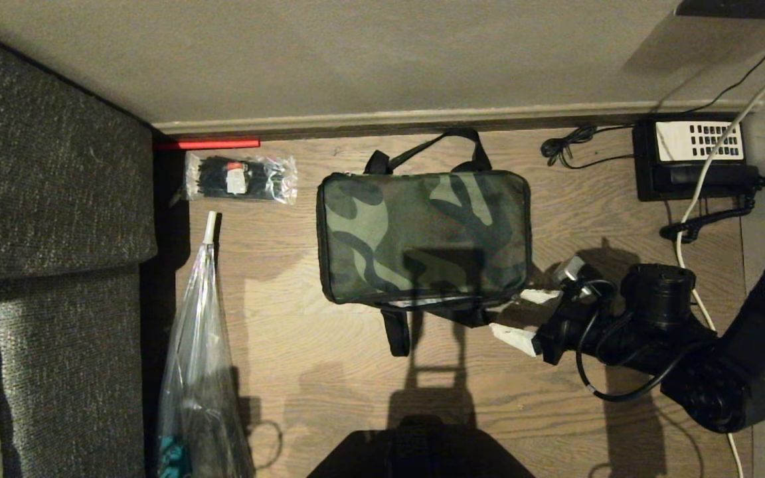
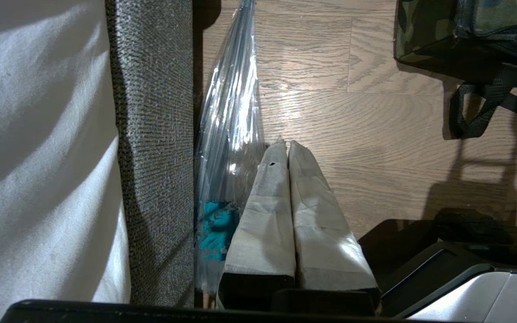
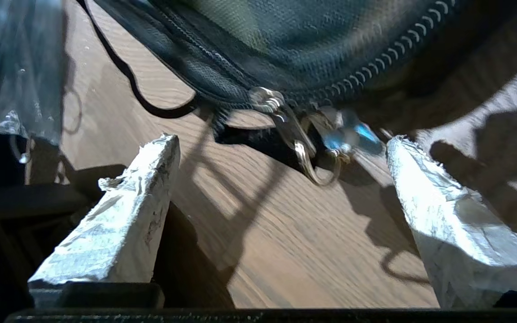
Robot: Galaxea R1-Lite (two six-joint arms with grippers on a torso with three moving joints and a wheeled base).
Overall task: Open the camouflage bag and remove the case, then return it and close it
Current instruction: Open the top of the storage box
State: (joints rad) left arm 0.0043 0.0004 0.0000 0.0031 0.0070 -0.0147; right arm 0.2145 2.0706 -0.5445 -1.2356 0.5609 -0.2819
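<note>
Lying zipped on the floor, the camouflage bag (image 1: pixel 424 236) sits just beyond the right pincer (image 1: pixel 525 317), spread wide at its near-right corner.

Wood-grain floor (image 1: pixel 303 358) meets a beige wall (image 1: pixel 356 53) at a pale baseboard (image 1: pixel 422 119); grey woven sofa (image 1: pixel 44 166) on left.

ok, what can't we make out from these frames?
- The case: in no view; camouflage bag is zipped, contents hidden.
- Zipper pull: right wrist view, blurred; a blue bit beside it unidentifiable.
- Clear plastic umbrella: cut off by the head view's lower edge.
- Telephone: keypad markings too small.
</note>
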